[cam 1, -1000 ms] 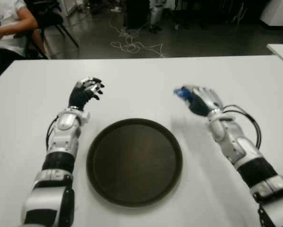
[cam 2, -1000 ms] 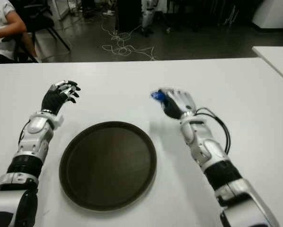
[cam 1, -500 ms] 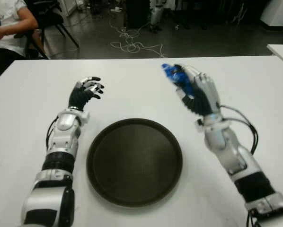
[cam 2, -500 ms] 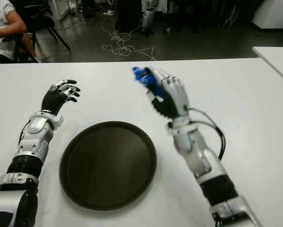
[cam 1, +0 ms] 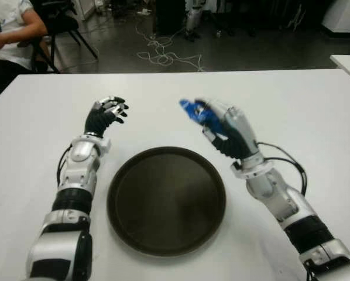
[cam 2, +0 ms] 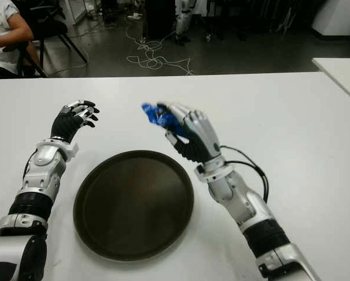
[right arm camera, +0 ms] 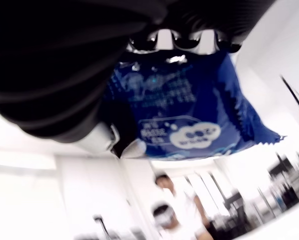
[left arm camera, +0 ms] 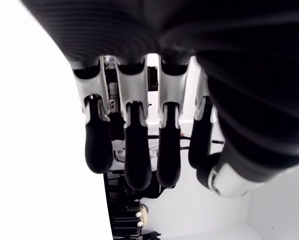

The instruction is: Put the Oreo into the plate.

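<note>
R hand (cam 1: 225,126) is gripping the Oreo (cam 1: 194,109), a blue snack pack w/ white print, fingers curled round it. It's holding the pack up off the white tabletop (cam 1: 292,99), just past the far right edge of the plate (cam 1: 166,199), w/ the pack's free end poking out toward the robot's left. Right wrist view is showing the wrapper (right arm camera: 187,120) pinched under the fingers, crimped edge hanging loose.

The plate is a dark round tray-like dish w/ a raised rim, sitting flat on the tabletop between the two arms, nothing in it. The Oreo isn't over the plate's middle; it's hanging near the rim, above it.

L hand (cam 1: 105,114) is showing to the left of the plate, beyond its far left edge, fingers loosely bent & holding nothing; left wrist view is showing the black fingertips (left arm camera: 132,160) apart from each other.

A person (cam 1: 8,29) in a white top is sitting off the far left corner. Cables (cam 1: 163,55) are lying on the floor beyond the tabletop.
</note>
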